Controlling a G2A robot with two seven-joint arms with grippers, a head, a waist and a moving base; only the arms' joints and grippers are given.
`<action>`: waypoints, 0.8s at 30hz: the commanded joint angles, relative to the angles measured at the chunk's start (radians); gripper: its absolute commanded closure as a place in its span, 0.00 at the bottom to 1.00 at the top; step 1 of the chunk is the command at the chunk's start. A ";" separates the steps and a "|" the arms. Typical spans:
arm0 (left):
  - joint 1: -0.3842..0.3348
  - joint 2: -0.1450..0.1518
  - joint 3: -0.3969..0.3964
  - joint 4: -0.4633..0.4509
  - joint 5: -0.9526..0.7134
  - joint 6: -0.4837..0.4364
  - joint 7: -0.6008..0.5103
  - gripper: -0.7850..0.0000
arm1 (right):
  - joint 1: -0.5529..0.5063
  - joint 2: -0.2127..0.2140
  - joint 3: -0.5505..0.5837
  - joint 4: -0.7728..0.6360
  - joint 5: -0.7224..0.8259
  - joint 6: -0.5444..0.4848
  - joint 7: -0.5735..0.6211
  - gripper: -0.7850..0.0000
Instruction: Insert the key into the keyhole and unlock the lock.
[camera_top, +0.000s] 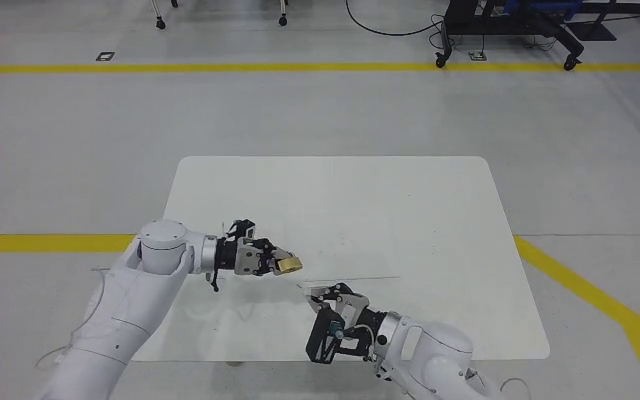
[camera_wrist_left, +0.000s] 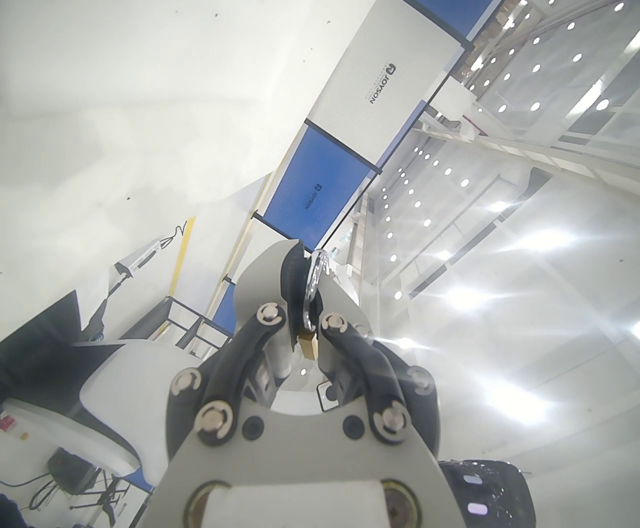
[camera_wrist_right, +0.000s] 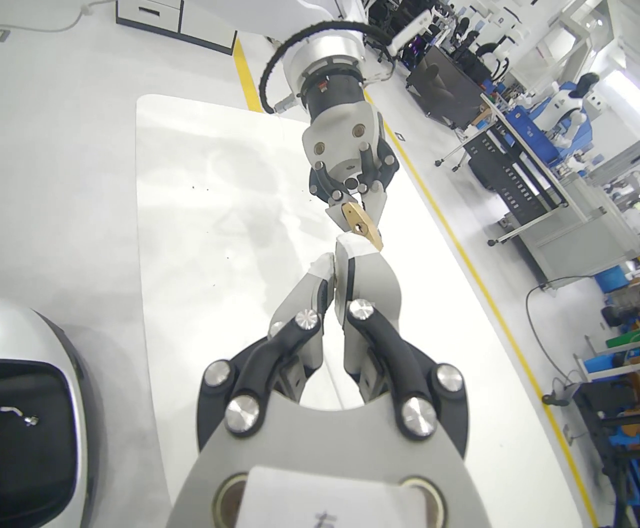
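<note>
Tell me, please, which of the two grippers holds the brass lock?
The left gripper holds the lock, its keyhole turned toward the right gripper, which is shut and apart from it.

Lock (camera_wrist_right: 361, 226): brass-gold body with a dark keyhole. Left claw (camera_wrist_right: 356, 212) and right claw (camera_wrist_right: 336, 254): pale grey fingers, black linkages, silver bolts. Worktop (camera_top: 400, 200): plain white, unpatterned. Floor (camera_top: 300, 120): light grey, crossed by yellow stripes (camera_top: 300, 68). Wall panels (camera_wrist_left: 325, 200): alternating blue and white, dark frames.
</note>
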 joint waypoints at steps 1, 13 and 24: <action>0.003 -0.001 0.011 -0.009 0.006 0.007 0.005 1.00 | -0.002 0.001 -0.008 0.007 -0.037 0.015 -0.033 1.00; -0.008 -0.002 0.041 -0.002 0.017 0.008 0.015 1.00 | -0.010 0.008 -0.044 0.027 -0.217 0.078 -0.086 1.00; -0.015 0.000 0.054 0.000 0.028 0.007 0.026 1.00 | 0.003 0.000 -0.085 0.040 -0.273 0.115 -0.038 1.00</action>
